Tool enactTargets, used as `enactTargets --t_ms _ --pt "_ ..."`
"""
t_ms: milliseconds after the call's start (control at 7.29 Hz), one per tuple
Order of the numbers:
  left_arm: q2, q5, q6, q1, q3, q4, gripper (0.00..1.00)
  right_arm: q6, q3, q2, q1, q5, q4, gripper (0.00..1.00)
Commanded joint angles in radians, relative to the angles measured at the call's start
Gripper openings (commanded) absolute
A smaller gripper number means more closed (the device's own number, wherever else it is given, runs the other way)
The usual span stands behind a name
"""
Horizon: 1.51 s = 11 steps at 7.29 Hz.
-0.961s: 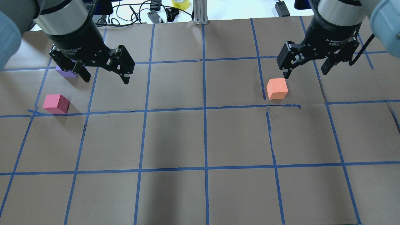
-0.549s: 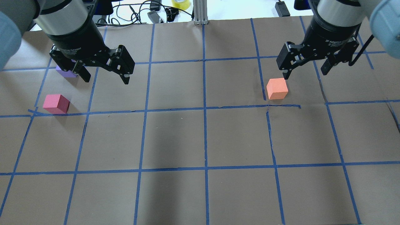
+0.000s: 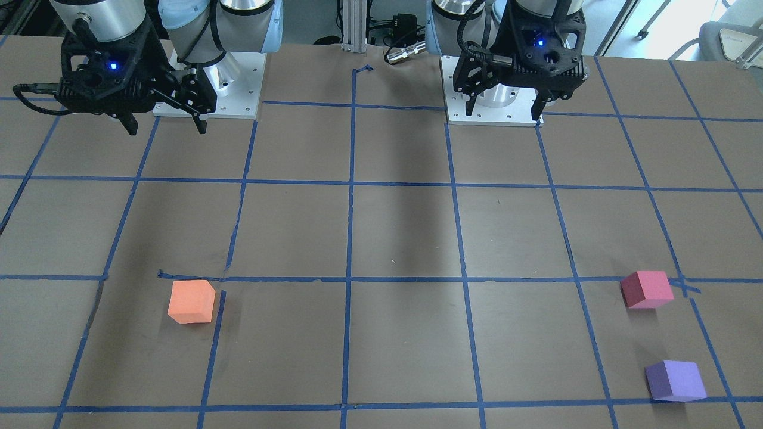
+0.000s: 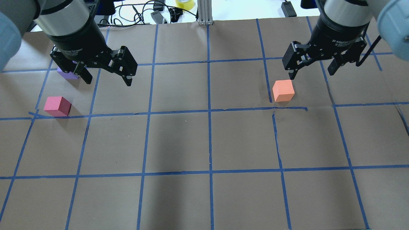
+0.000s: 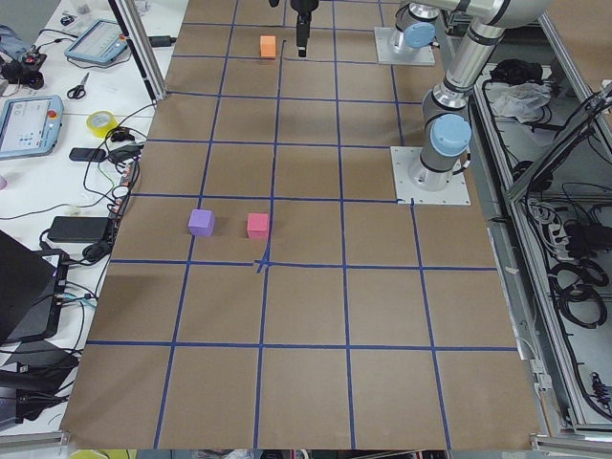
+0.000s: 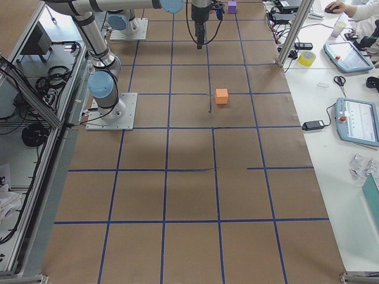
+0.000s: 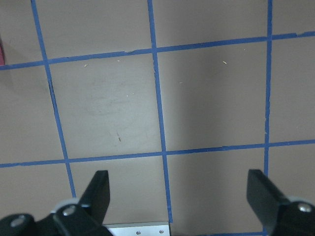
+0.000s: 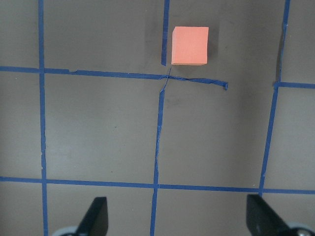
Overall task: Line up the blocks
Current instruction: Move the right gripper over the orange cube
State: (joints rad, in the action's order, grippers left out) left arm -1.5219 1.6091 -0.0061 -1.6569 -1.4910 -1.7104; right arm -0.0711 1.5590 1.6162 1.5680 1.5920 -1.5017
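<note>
The orange block [image 4: 283, 90] sits right of centre on the brown gridded table; it also shows in the front view [image 3: 191, 301] and the right wrist view [image 8: 190, 45]. My right gripper [image 4: 311, 74] is open and empty above the table, just beyond and right of it. The reddish-pink block [image 4: 57, 106] lies at far left. The purple block [image 4: 67, 74] is partly hidden behind my left gripper [image 4: 108, 80], which is open, empty and raised. The front view shows both blocks [image 3: 646, 289] [image 3: 675, 380] apart.
Blue tape lines divide the table [image 4: 204, 143] into squares. Cables and a yellow tape roll [image 4: 184, 3] lie past the far edge beside an aluminium post [image 4: 204, 12]. The arm bases [image 3: 205, 89] [image 3: 492, 101] stand at the robot's side.
My right gripper has not moved in the overhead view. The left gripper and all three blocks have not moved.
</note>
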Motion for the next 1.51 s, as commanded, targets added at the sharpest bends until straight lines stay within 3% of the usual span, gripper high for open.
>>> enactTargets --t_ms 0,275,824,1373 --pt "0.0 -0.001 0.0 0.0 0.0 0.002 1.0 -0.007 0.0 -0.004 -0.011 -0.006 -0.002 1.0" --pt "-0.001 -0.003 0.0 0.0 0.0 0.002 1.0 -0.01 0.01 -0.053 -0.013 -0.006 -0.03 1.0" --pt "-0.001 -0.001 0.0 0.0 0.0 0.008 1.0 -0.111 0.035 -0.258 -0.017 -0.006 -0.341 1.0" --pt "-0.001 -0.001 0.0 -0.001 -0.003 0.008 1.0 -0.116 0.081 -0.41 -0.046 -0.001 -0.556 1.0"
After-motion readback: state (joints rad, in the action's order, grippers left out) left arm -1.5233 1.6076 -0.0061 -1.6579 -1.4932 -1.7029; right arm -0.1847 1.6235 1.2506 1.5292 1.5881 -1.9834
